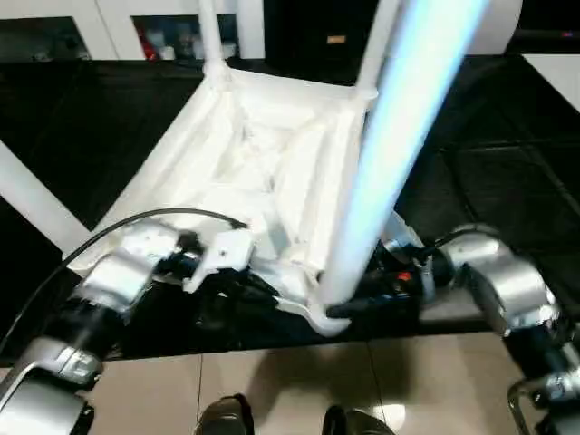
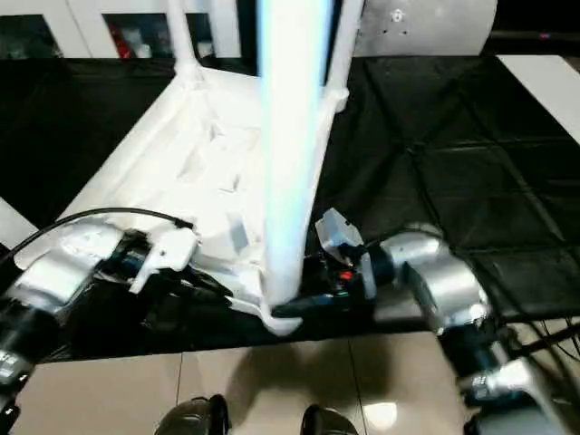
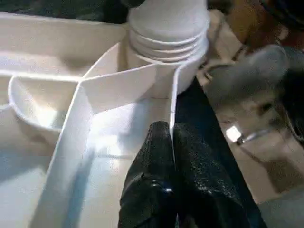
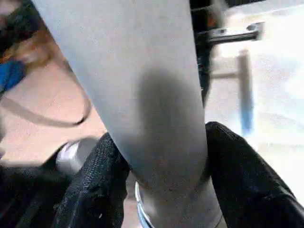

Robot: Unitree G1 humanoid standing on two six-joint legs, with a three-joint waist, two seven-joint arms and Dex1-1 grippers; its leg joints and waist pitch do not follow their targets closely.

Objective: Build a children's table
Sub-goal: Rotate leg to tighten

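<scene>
Seating the near leg in its socket

My right fingers [image 4: 156,185] clasp the leg [image 1: 399,154] low, just above the socket; my left fingers [image 3: 164,180] pinch a thin rib of the upturned top [image 1: 263,163] on the counter [image 1: 507,181]. Light, stiff, smooth plastic: hold low, near the socket.

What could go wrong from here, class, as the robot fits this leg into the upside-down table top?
1. If the near leg leans instead of standing straight in its corner socket, it may jam or seat crooked.
2. The left gripper pinches only a thin rib, so the table top, whose near corner sits at the work table's edge, could slip.
</scene>
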